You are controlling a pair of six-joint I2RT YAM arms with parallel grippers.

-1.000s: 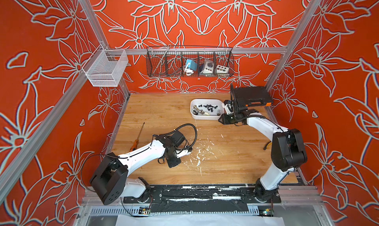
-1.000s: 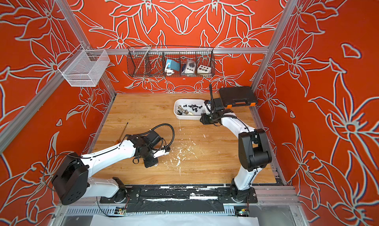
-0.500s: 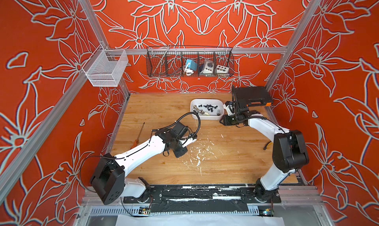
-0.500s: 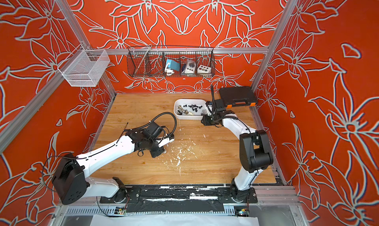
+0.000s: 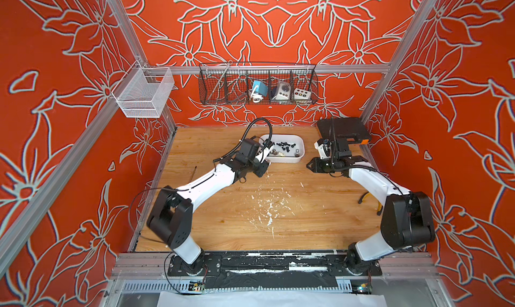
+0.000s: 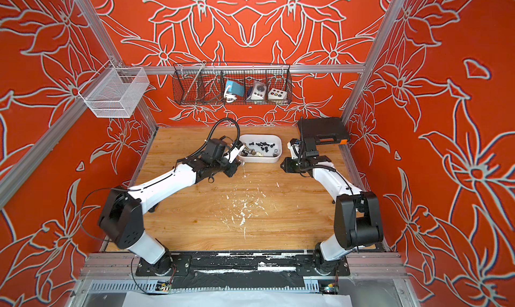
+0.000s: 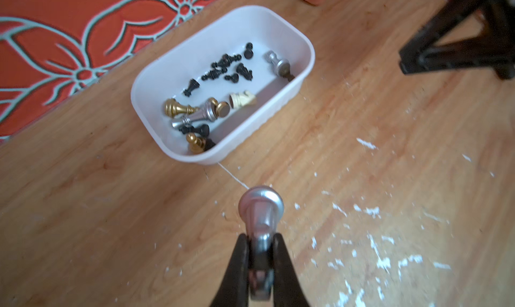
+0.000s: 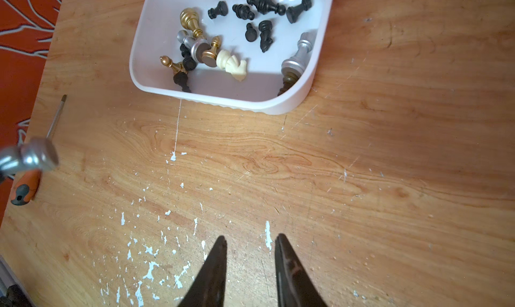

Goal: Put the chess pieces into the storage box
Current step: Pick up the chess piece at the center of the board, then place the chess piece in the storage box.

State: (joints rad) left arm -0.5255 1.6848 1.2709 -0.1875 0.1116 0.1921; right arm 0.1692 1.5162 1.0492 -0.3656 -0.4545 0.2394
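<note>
Left arm stretches from lower left toward frame centre in both top views, left tool [image 7: 259, 240] clamped on a silver piece [image 7: 261, 208] above the tabletop [image 5: 292, 230], just short of the mid-frame storage box [image 5: 289, 160]. Right tool [image 8: 250, 243] hangs empty, tips slightly apart. Black, gold, silver and cream chess pieces [image 8: 260, 4] lie tumbled inside the box.

tabletop [image 5: 306, 213]: wood grain, flecked with white marks
far side: storage box [image 5: 281, 160], black case [image 5: 342, 128]
left edge: screwdriver [image 8: 28, 184]
right edge: pliers [image 5: 367, 197]
</note>
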